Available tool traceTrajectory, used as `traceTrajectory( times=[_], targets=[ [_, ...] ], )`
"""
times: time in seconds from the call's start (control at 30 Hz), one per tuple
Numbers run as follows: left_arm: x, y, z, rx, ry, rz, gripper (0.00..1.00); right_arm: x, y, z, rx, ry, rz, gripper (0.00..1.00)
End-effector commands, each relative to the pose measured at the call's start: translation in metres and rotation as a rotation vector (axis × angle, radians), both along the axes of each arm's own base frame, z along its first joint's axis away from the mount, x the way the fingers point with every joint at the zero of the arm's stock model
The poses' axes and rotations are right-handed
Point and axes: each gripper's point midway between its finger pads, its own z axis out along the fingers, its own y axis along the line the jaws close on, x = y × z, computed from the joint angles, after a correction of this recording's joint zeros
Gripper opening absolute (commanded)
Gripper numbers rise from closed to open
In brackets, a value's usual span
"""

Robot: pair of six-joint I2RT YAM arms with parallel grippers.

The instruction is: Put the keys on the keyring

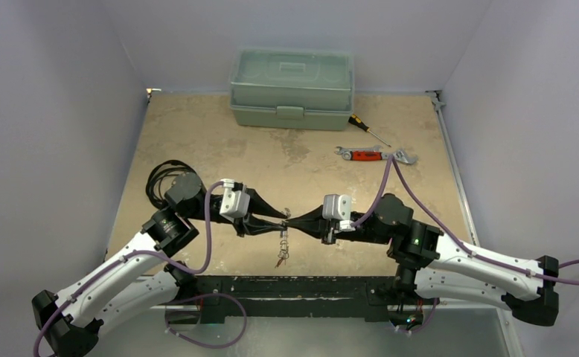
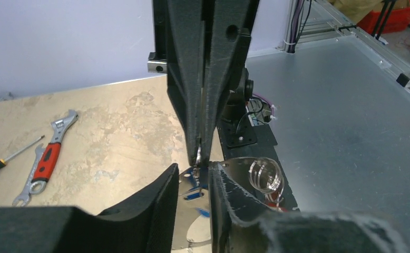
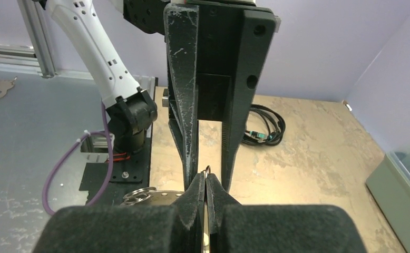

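Left gripper (image 1: pixel 282 219) and right gripper (image 1: pixel 294 222) meet tip to tip in the top view. Keyring (image 1: pixel 282 248) dangles straight below the meeting point; keys (image 1: pixel 280 259) on it are too small to sort.

Left wrist view: own fingers (image 2: pixel 160 195) stand apart, released, flanking the right gripper's tips. Blue tag (image 2: pixel 193 185) hangs just beneath those tips.

Right wrist view: own jaws clenched on the keyring wire, a small loop poking out just beyond them, between the left gripper's spread fingers.

Silver keyring (image 1: pixel 283 242); red-handled wrench (image 1: pixel 366 155); pale green toolbox (image 1: pixel 291 89)
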Motion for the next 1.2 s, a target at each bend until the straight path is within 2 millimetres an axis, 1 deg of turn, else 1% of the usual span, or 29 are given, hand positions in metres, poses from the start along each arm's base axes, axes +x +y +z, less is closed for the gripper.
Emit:
traceTrajectory(
  times=[0.0, 0.03, 0.07, 0.13, 0.17, 0.2, 0.23, 0.27, 0.3, 0.4, 0.43, 0.5, 0.53, 0.6, 0.7, 0.77, 0.87, 0.97, 1.07, 1.17],
  targets=[
    [0.0, 0.001, 0.021, -0.043, -0.056, -0.004, 0.14, 0.0, -0.001, 0.02, 0.072, -0.02, -0.007, 0.0],
    [0.0, 0.0, 0.021, -0.041, -0.054, -0.005, 0.08, 0.0, -0.001, 0.02, 0.073, -0.019, -0.008, 0.0],
    [0.001, 0.0, 0.02, -0.038, -0.051, -0.004, 0.06, 0.0, -0.001, 0.021, 0.075, -0.02, -0.008, 0.0],
    [0.003, -0.001, 0.018, -0.031, -0.045, 0.002, 0.07, 0.0, -0.003, 0.023, 0.084, -0.023, -0.01, 0.0],
    [0.004, -0.001, 0.017, -0.029, -0.043, 0.007, 0.11, 0.0, -0.004, 0.025, 0.089, -0.026, -0.01, 0.0],
    [0.005, -0.002, 0.017, -0.026, -0.039, 0.01, 0.12, -0.001, -0.004, 0.026, 0.092, -0.026, -0.01, 0.0],
    [0.005, -0.002, 0.016, -0.023, -0.036, 0.012, 0.1, -0.001, -0.004, 0.026, 0.092, -0.025, -0.008, 0.0],
    [0.006, -0.002, 0.015, -0.019, -0.034, 0.014, 0.04, -0.001, -0.005, 0.027, 0.094, -0.025, -0.009, 0.0],
    [0.008, -0.002, 0.014, -0.015, -0.033, 0.024, 0.0, -0.001, -0.005, 0.026, 0.091, -0.023, -0.01, 0.0],
    [0.022, -0.003, 0.006, 0.023, -0.01, 0.096, 0.0, 0.001, -0.008, 0.028, 0.094, -0.012, -0.029, 0.01],
    [0.028, -0.003, 0.005, 0.038, -0.008, 0.129, 0.0, 0.003, -0.01, 0.03, 0.094, -0.009, -0.043, 0.09],
    [0.036, -0.001, -0.003, 0.09, 0.003, 0.17, 0.0, 0.006, -0.015, 0.035, 0.09, -0.003, -0.071, 0.3],
    [0.04, -0.001, -0.007, 0.105, 0.007, 0.184, 0.0, 0.01, -0.019, 0.038, 0.086, 0.0, -0.101, 0.39],
    [0.047, -0.002, -0.012, 0.138, 0.011, 0.21, 0.0, 0.02, -0.027, 0.04, 0.05, 0.017, -0.168, 0.52],
    [0.055, -0.003, -0.022, 0.196, 0.056, 0.238, 0.0, 0.025, -0.033, 0.039, -0.042, 0.042, -0.209, 0.6],
    [0.056, -0.005, -0.025, 0.22, 0.076, 0.232, 0.0, 0.029, -0.036, 0.034, -0.127, 0.059, -0.235, 0.61],
    [0.051, -0.007, -0.026, 0.224, 0.084, 0.196, 0.0, 0.033, -0.038, 0.015, -0.258, 0.081, -0.258, 0.57],
    [0.042, -0.009, -0.025, 0.221, 0.098, 0.142, 0.0, 0.028, -0.039, -0.003, -0.342, 0.098, -0.234, 0.54],
    [0.027, -0.012, -0.024, 0.217, 0.124, 0.046, 0.0, 0.021, -0.038, -0.007, -0.35, 0.105, -0.193, 0.52],
    [0.019, -0.013, -0.024, 0.22, 0.149, -0.011, 0.0, 0.014, -0.036, -0.008, -0.346, 0.103, -0.146, 0.49]
  ],
)
